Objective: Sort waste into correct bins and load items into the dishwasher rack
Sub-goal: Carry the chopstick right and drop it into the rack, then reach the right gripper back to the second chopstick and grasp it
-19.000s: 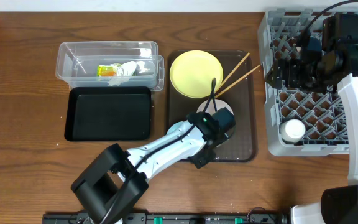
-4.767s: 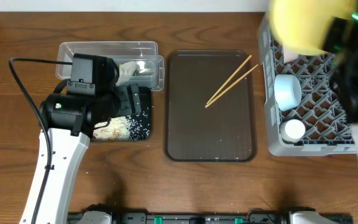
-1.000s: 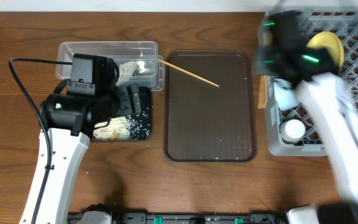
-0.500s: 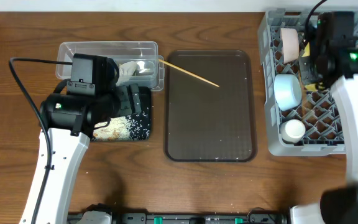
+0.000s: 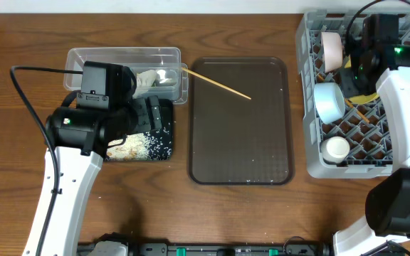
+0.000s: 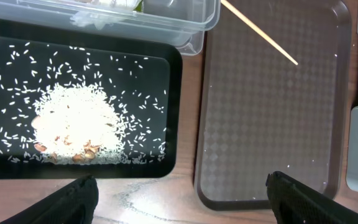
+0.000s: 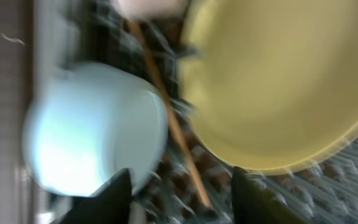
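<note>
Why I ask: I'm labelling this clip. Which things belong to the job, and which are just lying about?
Job:
rack
plate
blue bowl
white bowl
cup
chopstick in the rack
chopstick on the brown tray
tub
black tray
rice
paper

Lying about:
brown tray
table

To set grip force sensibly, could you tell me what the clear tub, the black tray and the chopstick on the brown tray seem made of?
The clear tub looks like thin transparent plastic, glossy, with see-through walls. The black tray is probably plastic, smooth with a moulded rim. The chopstick is likely wood or bamboo: pale tan, matte.
</note>
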### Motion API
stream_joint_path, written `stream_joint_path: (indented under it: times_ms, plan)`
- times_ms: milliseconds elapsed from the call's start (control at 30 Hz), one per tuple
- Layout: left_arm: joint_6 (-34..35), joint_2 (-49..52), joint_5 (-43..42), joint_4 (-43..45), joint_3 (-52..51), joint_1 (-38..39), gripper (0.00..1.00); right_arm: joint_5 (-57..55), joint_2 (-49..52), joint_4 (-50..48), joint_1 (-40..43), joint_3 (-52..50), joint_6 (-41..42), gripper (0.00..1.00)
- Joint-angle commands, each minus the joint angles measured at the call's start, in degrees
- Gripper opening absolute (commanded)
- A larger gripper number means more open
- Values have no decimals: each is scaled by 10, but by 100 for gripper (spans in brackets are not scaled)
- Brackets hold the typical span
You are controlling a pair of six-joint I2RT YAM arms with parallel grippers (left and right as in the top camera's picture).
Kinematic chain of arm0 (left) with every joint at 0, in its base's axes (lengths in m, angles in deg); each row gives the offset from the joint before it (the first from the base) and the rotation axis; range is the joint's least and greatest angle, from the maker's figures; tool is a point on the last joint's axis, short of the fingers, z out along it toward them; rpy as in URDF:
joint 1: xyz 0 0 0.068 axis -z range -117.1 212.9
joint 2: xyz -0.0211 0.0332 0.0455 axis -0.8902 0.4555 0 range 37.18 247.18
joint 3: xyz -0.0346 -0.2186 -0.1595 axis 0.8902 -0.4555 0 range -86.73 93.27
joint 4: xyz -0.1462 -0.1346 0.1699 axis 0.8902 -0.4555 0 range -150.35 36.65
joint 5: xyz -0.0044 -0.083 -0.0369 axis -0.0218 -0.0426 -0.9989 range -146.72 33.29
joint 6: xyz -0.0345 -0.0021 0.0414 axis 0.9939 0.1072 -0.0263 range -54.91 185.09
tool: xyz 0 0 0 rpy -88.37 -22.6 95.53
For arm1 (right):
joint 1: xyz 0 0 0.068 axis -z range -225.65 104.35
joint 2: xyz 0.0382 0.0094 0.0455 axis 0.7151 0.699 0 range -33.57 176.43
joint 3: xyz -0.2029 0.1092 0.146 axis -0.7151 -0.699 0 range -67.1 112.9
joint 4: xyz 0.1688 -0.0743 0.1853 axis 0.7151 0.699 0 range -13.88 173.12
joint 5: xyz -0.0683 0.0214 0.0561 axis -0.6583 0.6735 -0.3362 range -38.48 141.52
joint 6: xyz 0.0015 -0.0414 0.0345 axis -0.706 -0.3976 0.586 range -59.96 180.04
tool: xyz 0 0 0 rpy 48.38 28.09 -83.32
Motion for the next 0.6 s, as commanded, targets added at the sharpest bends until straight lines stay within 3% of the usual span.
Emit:
stream_joint_path:
  times_ms: [0,100,267,367,567]
  plan:
    - [-3,2,3,-1,3,-2,90,203,-45,-16,-35,61,25,58]
    - [-3,2,3,-1,3,-2,90,274,-50,-59,-88,73,3,64]
    - [-3,2,3,-1,3,-2,90,203,-21,-118,-191,57,-9,67]
    - [-3,2,3,-1,3,-2,90,141,31,-144,-239,56,7,67]
    - [-3,2,3,-1,3,-2,90,149,163,-228,-276,56,-39,65]
